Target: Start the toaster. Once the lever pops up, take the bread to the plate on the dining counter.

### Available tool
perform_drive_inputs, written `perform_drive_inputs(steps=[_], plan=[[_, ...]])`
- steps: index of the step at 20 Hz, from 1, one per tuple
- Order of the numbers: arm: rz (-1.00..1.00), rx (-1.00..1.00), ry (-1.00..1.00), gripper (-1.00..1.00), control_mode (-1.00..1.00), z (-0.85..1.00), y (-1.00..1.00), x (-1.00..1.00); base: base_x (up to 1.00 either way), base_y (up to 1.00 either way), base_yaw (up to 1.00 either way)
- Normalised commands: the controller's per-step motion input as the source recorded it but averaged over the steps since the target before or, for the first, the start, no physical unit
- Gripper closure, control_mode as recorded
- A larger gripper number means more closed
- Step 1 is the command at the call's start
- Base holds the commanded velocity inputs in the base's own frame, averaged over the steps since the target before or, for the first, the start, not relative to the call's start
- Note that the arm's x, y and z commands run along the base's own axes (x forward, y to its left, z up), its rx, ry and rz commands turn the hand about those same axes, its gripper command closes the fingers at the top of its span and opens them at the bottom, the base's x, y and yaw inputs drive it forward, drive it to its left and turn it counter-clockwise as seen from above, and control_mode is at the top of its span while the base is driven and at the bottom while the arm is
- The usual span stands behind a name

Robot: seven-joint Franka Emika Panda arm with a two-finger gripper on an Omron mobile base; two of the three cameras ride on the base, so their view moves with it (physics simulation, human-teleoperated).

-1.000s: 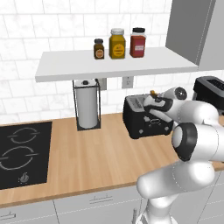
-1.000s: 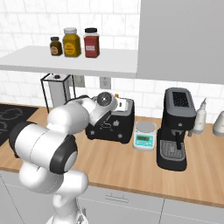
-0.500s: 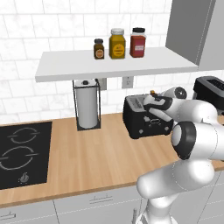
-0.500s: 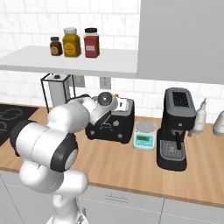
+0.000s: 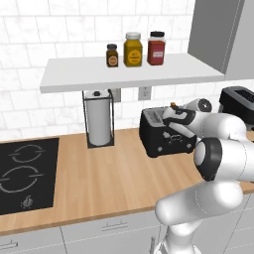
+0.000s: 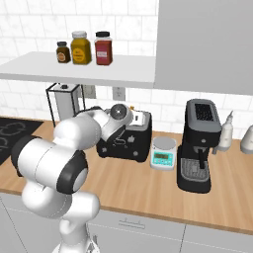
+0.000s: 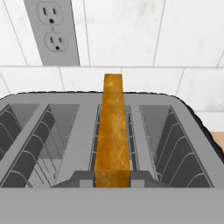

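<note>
The black toaster (image 5: 163, 139) (image 6: 126, 144) stands on the wall-side wooden worktop under the shelf. Seen from the hand, its silvery slotted top (image 7: 192, 131) lies just below. The bread (image 7: 113, 127), a tan slice seen edge-on, stands upright out of the toaster's top. My gripper (image 7: 113, 177) (image 5: 171, 117) (image 6: 135, 118) hovers over the toaster, and its dark fingertips press the slice's near end from both sides, shut on it. The plate and the dining counter are out of view.
A paper-towel holder (image 5: 99, 121) stands left of the toaster, and a black cooktop (image 5: 25, 171) lies further left. Three jars (image 5: 133, 49) sit on the shelf above. Right of the toaster are a small scale (image 6: 163, 153), a coffee machine (image 6: 200, 143) and a bottle (image 6: 225, 132). A wall outlet (image 7: 54, 26) is behind.
The jaws have closed from open onto the slice above the toaster. The arm itself has hardly moved and the base has stayed put.
</note>
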Motion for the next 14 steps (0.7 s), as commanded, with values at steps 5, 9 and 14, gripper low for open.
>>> perform_drive_inputs(steps=[5,9,14], plan=[[0.0,0.0,0.0,1.0,-1.0,0.0,0.0,0.0,0.0,0.0,0.0],[0.0,0.0,0.0,1.0,-1.0,0.0,0.0,0.0,0.0,0.0,0.0],[0.0,0.0,0.0,1.0,-1.0,0.0,0.0,0.0,0.0,0.0,0.0]])
